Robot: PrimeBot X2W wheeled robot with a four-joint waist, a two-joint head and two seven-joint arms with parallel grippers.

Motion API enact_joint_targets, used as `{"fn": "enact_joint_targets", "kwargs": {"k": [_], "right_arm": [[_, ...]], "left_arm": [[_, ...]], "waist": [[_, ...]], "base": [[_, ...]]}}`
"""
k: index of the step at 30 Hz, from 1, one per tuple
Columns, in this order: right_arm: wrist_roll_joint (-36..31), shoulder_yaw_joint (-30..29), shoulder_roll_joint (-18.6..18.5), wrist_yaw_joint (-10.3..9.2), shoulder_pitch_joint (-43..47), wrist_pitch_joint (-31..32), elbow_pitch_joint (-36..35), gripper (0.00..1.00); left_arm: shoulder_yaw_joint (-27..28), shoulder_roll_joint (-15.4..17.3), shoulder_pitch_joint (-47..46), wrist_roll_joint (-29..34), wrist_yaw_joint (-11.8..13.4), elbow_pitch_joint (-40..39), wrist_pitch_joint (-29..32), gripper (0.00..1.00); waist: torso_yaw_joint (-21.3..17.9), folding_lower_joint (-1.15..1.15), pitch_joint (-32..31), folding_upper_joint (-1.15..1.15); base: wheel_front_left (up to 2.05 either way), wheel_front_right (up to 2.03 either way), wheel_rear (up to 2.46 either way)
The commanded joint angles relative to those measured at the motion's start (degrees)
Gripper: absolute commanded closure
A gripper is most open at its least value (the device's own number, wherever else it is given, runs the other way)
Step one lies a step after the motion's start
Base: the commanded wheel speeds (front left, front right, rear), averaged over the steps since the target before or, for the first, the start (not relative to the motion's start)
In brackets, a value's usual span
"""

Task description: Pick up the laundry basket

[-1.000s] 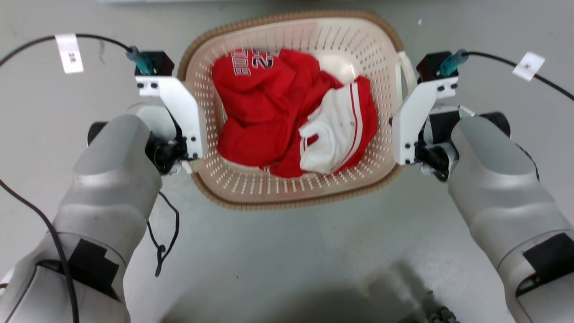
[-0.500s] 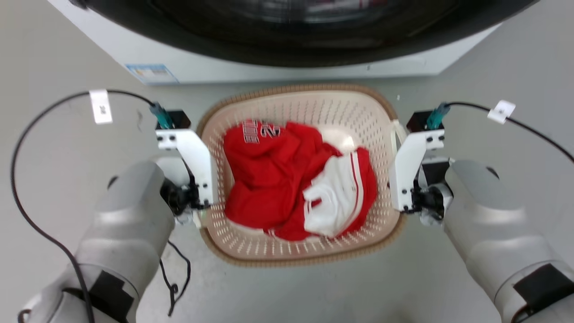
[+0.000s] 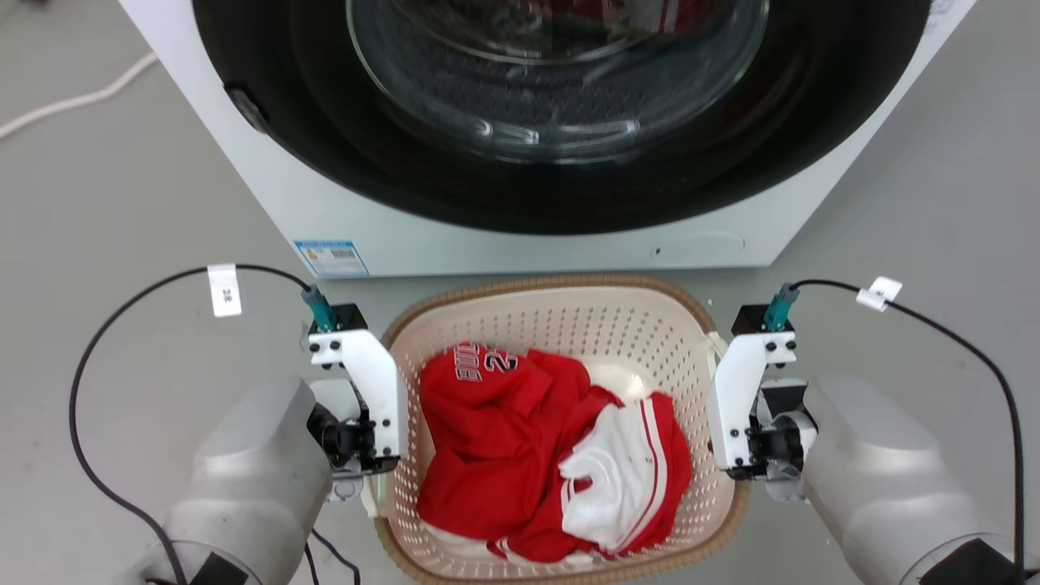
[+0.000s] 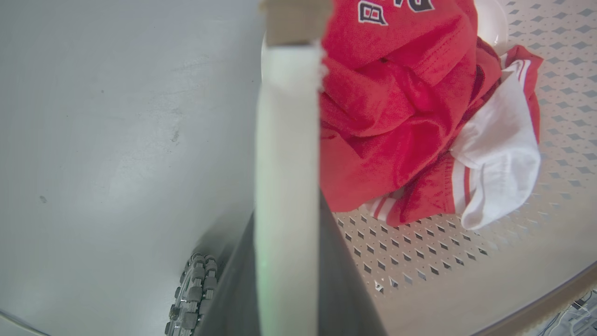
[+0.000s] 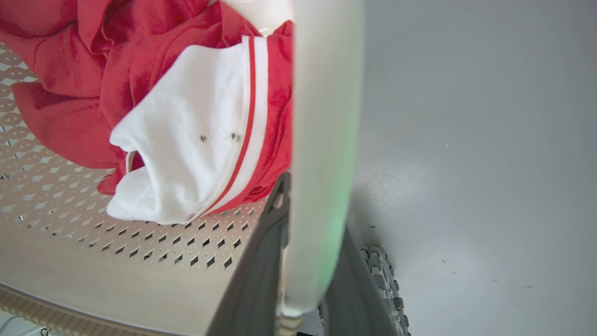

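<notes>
1. Gripping the laundry basket [image 3: 552, 284] from both sides, the two arms flank it at the bottom middle of the head view, just in front of the washer [image 3: 504, 244].
2. The left gripper [image 4: 287, 280] has its dark fingers [image 4: 336, 291] closed tight on the basket's white left handle [image 4: 287, 140], which runs up between them.
3. The right gripper [image 5: 308, 270] is clamped the same way on the white right handle [image 5: 326, 116].
4. Inside the basket, a crumpled red garment [image 3: 496, 439] and a white piece with red stripes [image 3: 621, 487] lie on the perforated bottom.
5. Grey floor [image 3: 122, 203] surrounds everything.
</notes>
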Motion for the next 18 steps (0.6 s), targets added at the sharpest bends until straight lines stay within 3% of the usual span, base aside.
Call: {"fn": "enact_joint_targets", "kwargs": {"k": [1,18], "right_arm": [[0.83,0.43,2.16,0.78,0.96,0.43,-0.58,1.0],[4.55,3.3,2.2,0.78,6.74,5.51,-0.71,1.0]], "left_arm": [[-0.23,-2.82,1.06,-1.19,-0.87,-0.98,1.06,1.0],[-1.4,-3.69,7.44,-4.19,-0.87,0.51,4.59,1.0]], "waist": [[0.5,0.01,-4.1,0.0],[0.47,0.01,-15.56,0.0]], "base": [[0.0,0.0,0.0],[0.0,0.0,0.0]]}}
